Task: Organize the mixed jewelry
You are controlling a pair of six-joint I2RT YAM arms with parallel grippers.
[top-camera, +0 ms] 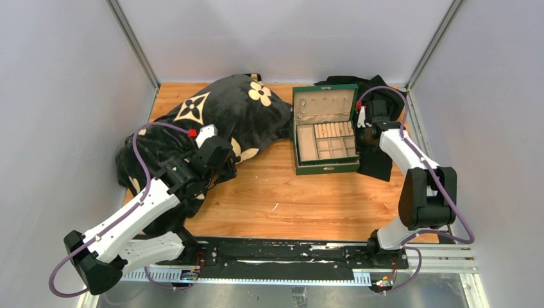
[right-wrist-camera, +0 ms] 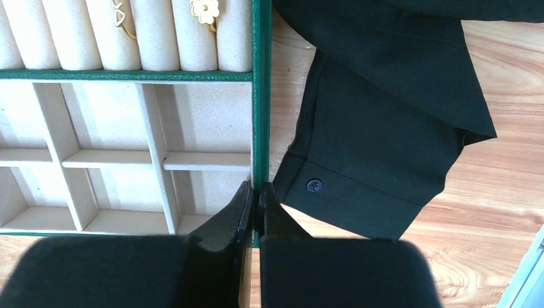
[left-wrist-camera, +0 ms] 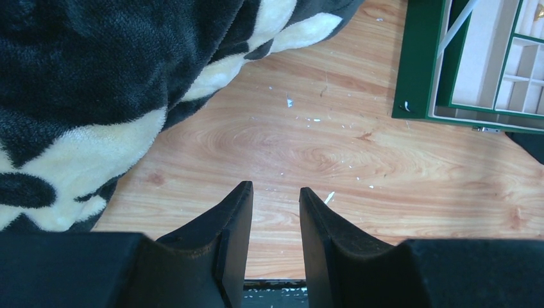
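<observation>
**Two jewelry pieces sitting in the ring rolls (right-wrist-camera: 154, 38), the right pincer at the green wall**

A thin gold-coloured ring (right-wrist-camera: 119, 15) with a heart-shaped outline is sitting tucked between two of the beige rolls. A pale gold flower-shaped piece (right-wrist-camera: 205, 9) is sitting further right, in the gap by the last roll, beside the right wall of the green box (top-camera: 326, 169). The divided compartments (right-wrist-camera: 205, 128) just near of the rolls are showing only beige lining.

The box is lying open on the far right part of the wooden table (top-camera: 289, 199), its lid leaning back. A black garment (right-wrist-camera: 385, 128) with a small dark button (right-wrist-camera: 314, 185) is spreading out on the table right of the box, its edge lying just beside the green wall.

The right pincer (right-wrist-camera: 256, 199) is hanging over that right wall near the box's near corner. Whether it is touching the wall cannot be told.

The left pincer (left-wrist-camera: 276, 199) is hovering above bare wood with a narrow gap between its fingers, gripping nothing. A black blanket (top-camera: 224, 109) with cream flower patterns is lying bunched on the left of the table, beside this pincer.
</observation>
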